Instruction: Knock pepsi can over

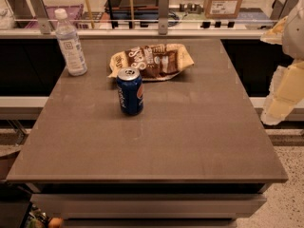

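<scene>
Grey-brown, faintly glossy tabletop (190, 141) fills most of the single camera view. The pepsi can (129, 90) stands upright a little left of the table's middle, silver top up and round logo turned front-right, with bare surface in front of it and to its right. Just behind it, close but apart, a brown-and-cream snack bag (153, 61) lies flat and crinkled. A clear water bottle (70, 42) with a white cap stands upright near the far-left corner, well apart from the can. The gripper (280, 96) shows as cream-coloured parts at the right edge of the view, out beyond the table's right side, touching nothing and well apart from the can; whether it is spread or pressed together I cannot tell. Judgement: the step in hand is the approach, and the knock itself is not yet done, since the can is on its base. The next move calls for crossing the open right half of the table, coming down to the can's upper part, and pushing sideways there so it tips rather than skids. A push toward the left or front meets open surface; a push toward the back would run it into the bag.
</scene>
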`<state>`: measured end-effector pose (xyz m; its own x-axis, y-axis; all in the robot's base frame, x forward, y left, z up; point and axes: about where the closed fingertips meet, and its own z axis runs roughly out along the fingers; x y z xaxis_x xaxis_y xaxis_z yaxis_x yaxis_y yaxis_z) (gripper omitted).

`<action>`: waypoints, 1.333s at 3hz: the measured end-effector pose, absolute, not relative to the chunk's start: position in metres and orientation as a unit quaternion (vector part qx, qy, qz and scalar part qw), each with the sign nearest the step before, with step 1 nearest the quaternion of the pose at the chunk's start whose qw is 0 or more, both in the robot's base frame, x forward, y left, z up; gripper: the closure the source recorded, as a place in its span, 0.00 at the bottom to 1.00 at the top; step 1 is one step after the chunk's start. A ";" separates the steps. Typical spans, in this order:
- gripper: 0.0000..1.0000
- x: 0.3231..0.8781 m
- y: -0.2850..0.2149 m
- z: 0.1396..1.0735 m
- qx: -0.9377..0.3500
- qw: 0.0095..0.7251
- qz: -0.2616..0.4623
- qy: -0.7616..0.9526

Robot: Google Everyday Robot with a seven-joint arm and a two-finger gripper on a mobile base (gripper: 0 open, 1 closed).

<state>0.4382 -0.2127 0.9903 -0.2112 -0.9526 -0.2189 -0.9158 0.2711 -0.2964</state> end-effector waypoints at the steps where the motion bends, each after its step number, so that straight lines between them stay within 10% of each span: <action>1: 0.00 0.438 -0.213 0.990 -0.602 0.181 -0.051 0.777; 4: 0.00 0.441 -0.172 1.016 -0.607 0.299 -0.021 0.736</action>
